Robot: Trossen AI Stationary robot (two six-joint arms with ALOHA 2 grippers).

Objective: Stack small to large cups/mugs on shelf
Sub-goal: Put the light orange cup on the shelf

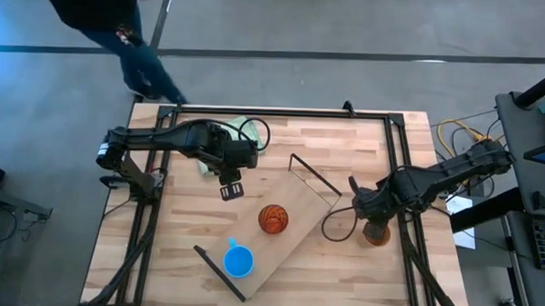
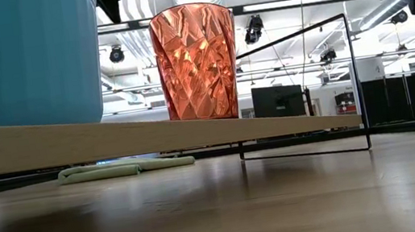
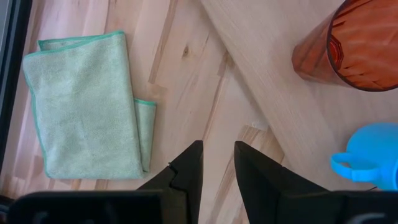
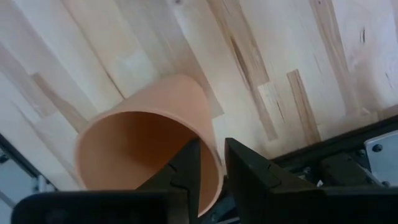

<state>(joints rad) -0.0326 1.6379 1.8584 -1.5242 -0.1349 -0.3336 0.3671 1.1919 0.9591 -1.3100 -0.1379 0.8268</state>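
Observation:
The shelf (image 1: 300, 198) lies slantwise on the middle of the table. On it stand the red ribbed tumbler (image 1: 272, 218) and, nearer the front, the blue mug (image 1: 239, 261), both upright on their bases. My left gripper (image 1: 230, 189) hangs open above the bare table between the shelf's far side and a green cloth, pointing steeply down with nothing between its fingers (image 3: 189, 168). My right gripper (image 1: 373, 222) is open at the brown-orange cup (image 1: 376, 235) near the table's right edge, off the shelf. My right gripper straddles the brown-orange cup's wall at the rim (image 4: 210, 140), one finger inside the cup and one outside. The fingers come from above and point down. The cup's mouth faces up. Whether its base rests on the table I cannot tell.
A folded green cloth (image 3: 87, 106) lies flat on the table at the far left, beside my left gripper. Thin black frames (image 1: 312, 177) stand at both ends of the shelf. A person (image 1: 122, 30) is beyond the table's far left corner.

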